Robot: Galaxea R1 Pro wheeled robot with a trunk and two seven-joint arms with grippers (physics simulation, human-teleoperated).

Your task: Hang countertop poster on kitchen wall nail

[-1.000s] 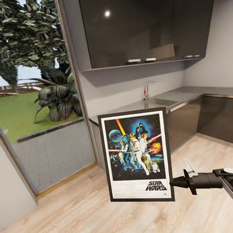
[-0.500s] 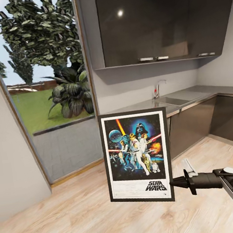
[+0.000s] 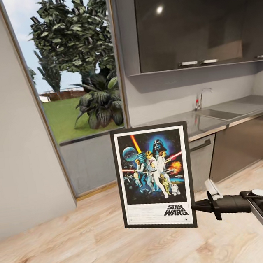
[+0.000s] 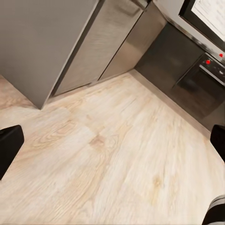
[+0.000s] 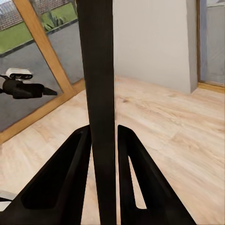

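- A kitchen corner seen from the robot's head: a pale wood floor [image 3: 100, 239], a tall window [image 3: 78, 72] looking onto trees and lawn, and dark glossy wall cabinets [image 3: 191, 19] above a grey wall.
- The kitchen counter [image 3: 212, 117], grey and glossy with a thin wood-coloured edge, runs along the wall at the right, with an inset sink and a chrome tap [image 3: 199, 97]. It stands well behind the poster, so the pick-up part of the task looks done.
- The poster [image 3: 154, 177], black-framed with a white border and the "STAR WARS" logo at the bottom, hangs upright in the air in front of the robot, its face toward the head camera.
- The right pincer [image 3: 196, 207] is clamped on the frame's right edge, low down near the bottom corner. The right wrist view shows the frame's edge as a dark vertical bar between the two black fingers [image 5: 70, 178], which press it from both sides.
- The left pincer [image 4: 112, 154] points down at the floor, fingers spread wide apart and holding nothing.
- No wall nail can be made out in these views, so the step in hand is judged to be carrying and searching.
- Doing it well probably means keeping the grip firm and the poster upright, since the hold is low and off-centre and the frame could swing or slip, and keeping the frame away from the cabinets while the wall is scanned.
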